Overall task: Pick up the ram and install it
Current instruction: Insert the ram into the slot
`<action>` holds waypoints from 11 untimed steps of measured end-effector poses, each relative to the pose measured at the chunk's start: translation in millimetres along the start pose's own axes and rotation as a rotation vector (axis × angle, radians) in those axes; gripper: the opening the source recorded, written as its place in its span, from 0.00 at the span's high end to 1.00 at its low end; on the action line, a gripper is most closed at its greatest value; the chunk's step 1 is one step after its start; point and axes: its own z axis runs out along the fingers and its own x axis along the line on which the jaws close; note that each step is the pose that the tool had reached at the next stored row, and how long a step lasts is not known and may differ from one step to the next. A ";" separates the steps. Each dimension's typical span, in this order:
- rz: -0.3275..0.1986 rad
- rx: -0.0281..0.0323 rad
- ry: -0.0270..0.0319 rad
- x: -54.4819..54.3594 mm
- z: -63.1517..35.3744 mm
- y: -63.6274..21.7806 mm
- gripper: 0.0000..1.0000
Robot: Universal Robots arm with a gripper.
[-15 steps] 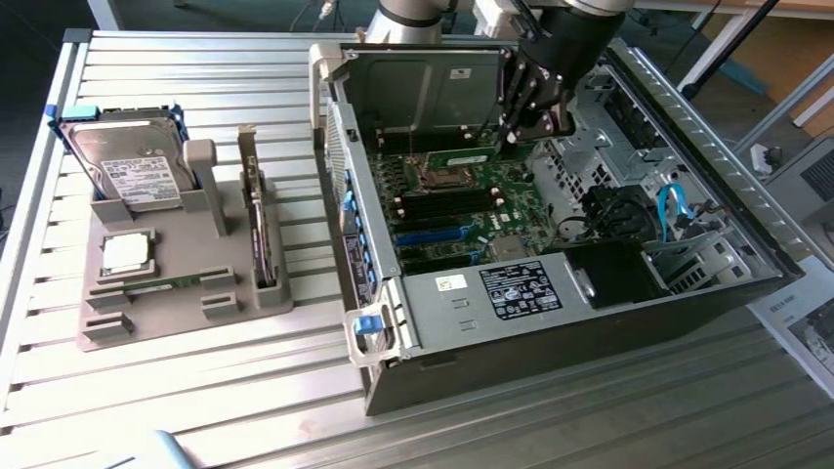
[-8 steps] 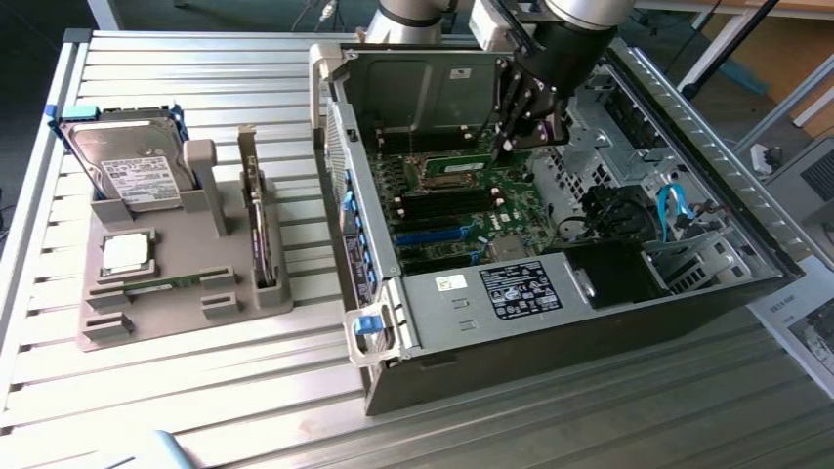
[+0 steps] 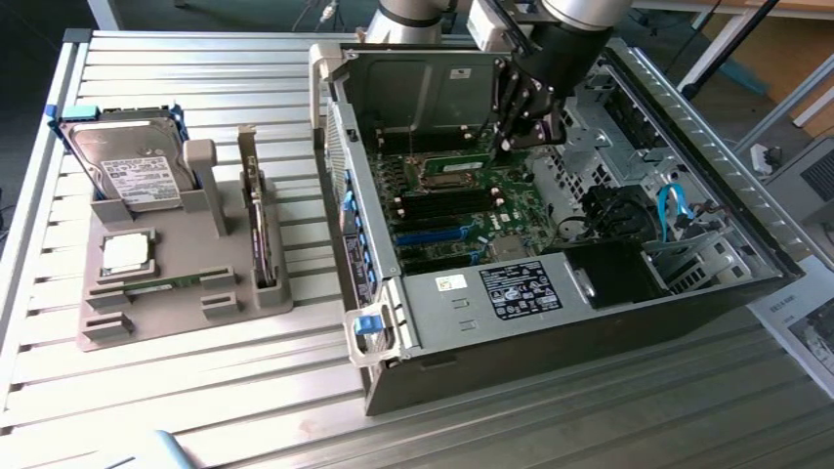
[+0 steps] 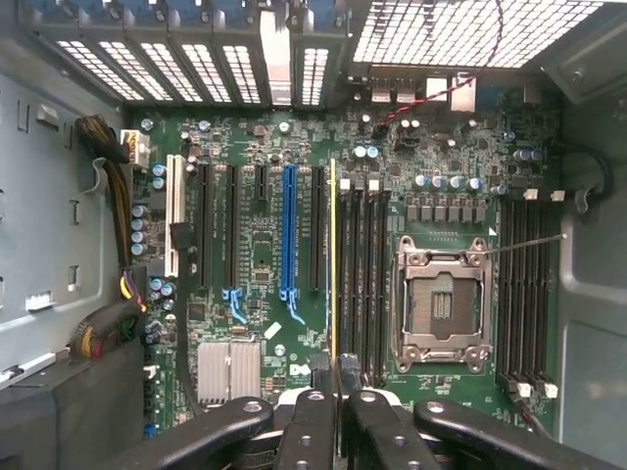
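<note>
**No legible text**

Nothing can be read. Printed labels are there, but the characters are too small to make out:
- white label (image 3: 137, 176) on the hard drive
- black label (image 3: 519, 290) on the power supply
- small white sticker (image 3: 451, 282) beside the black label
- printed sheet (image 3: 811, 332) at the exterior view's right edge

Motherboard markings are also unreadable.

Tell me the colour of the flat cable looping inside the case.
Light blue; the flat cable shows best in the exterior view.

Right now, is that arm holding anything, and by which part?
Yes. The end effector pinches the ram, a thin green stick seen edge-on, by the end nearest the wrist.
</note>
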 end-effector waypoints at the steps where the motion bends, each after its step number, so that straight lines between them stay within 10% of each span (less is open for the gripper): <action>1: 0.000 0.0000 0.0000 -1.3 1.3 -0.1 0.88; 11: 0.000 0.0000 0.0000 -17.4 18.0 -1.4 0.88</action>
